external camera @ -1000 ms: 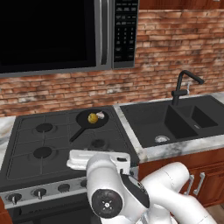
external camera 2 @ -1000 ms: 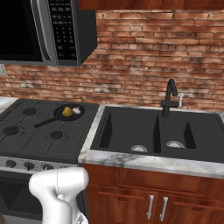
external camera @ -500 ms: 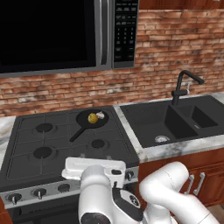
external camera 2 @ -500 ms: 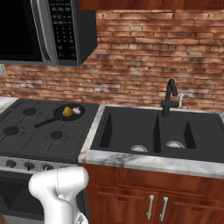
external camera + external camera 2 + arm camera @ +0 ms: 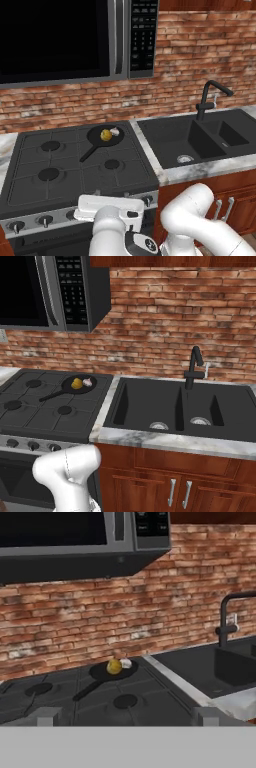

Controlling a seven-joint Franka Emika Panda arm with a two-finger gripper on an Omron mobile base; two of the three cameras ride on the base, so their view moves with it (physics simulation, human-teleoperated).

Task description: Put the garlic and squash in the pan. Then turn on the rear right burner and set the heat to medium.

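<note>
Two vegetables already placed, going by the left base view: squash [image 5: 105, 134] and garlic [image 5: 115, 131] touching inside the pan [image 5: 94, 136] over the rear right burner, unmoved, with the arm [image 5: 107, 210] dropped lower in the last second, well in front of the pan by the knobs [image 5: 146, 201]. Same in the right base view, both inside the pan. In the hand view, tool [image 5: 127, 717] spread wide, gripping nothing, pan far ahead; probably the burner knob next.
</note>
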